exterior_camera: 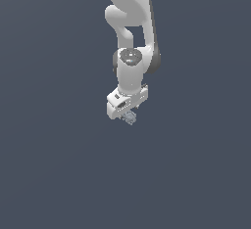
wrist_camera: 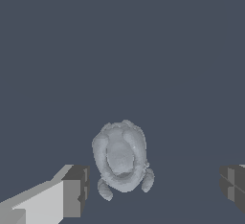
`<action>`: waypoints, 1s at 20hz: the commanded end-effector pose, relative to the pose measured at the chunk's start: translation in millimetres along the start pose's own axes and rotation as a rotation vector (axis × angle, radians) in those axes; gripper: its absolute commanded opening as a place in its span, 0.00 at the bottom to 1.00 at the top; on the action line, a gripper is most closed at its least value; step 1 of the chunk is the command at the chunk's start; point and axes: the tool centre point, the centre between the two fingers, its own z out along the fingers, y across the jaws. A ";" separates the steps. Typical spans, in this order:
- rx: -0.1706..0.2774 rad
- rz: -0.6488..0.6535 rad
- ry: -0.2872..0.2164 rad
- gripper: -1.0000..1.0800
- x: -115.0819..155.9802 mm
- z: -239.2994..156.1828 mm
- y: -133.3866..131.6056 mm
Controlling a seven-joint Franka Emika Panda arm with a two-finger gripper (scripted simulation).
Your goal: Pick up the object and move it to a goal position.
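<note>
The object (wrist_camera: 120,161) between the fingers is coloured pale mottled grey. The gripper (wrist_camera: 153,189) is rendered white, with dark grey fingertips (wrist_camera: 79,189). A uniform dark slate blue ground (exterior_camera: 49,174) is seen beneath the gripper.

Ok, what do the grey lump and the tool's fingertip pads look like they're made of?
The grey lump reads as stone or unglazed clay: matte, mottled, with rounded bulges and no shine, though a render leaves that open. The fingertip pads look like dark matte rubber or plastic, blocky and flat-faced, on a white smooth body. The tool stands open around the lump.
</note>
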 end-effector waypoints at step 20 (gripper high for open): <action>0.017 -0.202 -0.005 0.96 -13.6 26.9 -20.6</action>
